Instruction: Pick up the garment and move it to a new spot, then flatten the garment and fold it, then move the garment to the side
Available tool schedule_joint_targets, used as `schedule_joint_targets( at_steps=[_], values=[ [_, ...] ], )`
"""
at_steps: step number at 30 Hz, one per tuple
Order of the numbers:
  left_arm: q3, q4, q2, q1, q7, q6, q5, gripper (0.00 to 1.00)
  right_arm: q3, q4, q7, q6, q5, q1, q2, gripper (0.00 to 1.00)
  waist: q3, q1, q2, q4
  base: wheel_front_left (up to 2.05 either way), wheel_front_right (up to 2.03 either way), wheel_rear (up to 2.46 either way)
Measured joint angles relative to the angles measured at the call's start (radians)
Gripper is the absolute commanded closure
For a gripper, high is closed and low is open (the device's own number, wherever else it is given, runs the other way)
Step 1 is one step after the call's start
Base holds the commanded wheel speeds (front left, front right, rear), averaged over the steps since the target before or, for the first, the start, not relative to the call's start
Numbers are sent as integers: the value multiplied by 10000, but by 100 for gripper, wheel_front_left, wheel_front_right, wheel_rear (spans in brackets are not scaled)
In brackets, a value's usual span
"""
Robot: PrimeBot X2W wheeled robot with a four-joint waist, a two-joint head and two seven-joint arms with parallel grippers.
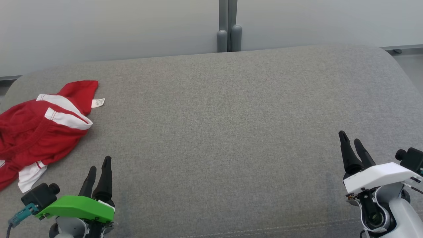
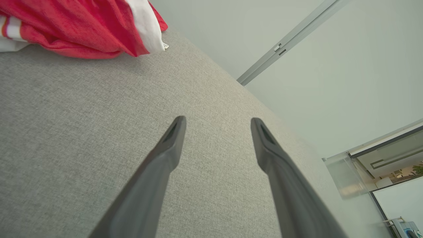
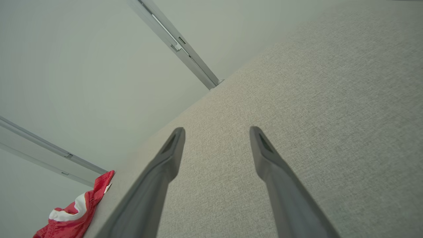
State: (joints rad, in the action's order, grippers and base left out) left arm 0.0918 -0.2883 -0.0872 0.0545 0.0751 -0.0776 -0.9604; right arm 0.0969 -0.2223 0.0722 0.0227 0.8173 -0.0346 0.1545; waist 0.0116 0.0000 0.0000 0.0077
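A broad grey fabric surface [image 1: 231,132], padded and rounded at its far corners, is observed across most of the head view. Behind it a pale wall [image 1: 115,29] is noted, divided by a grey post [image 1: 228,26] near the middle. The garment [image 1: 39,129], red with white stripes, is found crumpled in a loose heap at the robot's far left of the surface, partly cut off by the edge of the head view; it is unfolded and is touched by neither gripper. In the left wrist view its red and white folds are seen at the upper left, well apart from the fingertips. The left gripper [image 1: 99,163], under a green cover, is positioned near the front edge just beside the garment's lower hem, its fingers spread apart with nothing between them. The right gripper [image 1: 349,137], under a white cover, is positioned at the opposite side over bare fabric, its fingers likewise parted and holding nothing. A small white label [image 1: 98,102] is seen projecting from the garment's upper edge.
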Motion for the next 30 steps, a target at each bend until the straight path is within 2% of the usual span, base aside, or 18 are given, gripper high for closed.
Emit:
schedule_joint_targets(
  at_steps=[11, 30],
  values=[
    [186, 8, -4, -6, 376, 2, 1718, 0, 349, 17, 382, -244, -1643, -5, 311, 0, 11, 0, 0, -18, 0, 0, 0],
    [351, 8, -27, -33, 1064, -2, 4533, 0, 717, 82, 1081, -330, -4033, -35, 763, 0, 51, 0, 0, 11, 0, 0, 0]
  ],
)
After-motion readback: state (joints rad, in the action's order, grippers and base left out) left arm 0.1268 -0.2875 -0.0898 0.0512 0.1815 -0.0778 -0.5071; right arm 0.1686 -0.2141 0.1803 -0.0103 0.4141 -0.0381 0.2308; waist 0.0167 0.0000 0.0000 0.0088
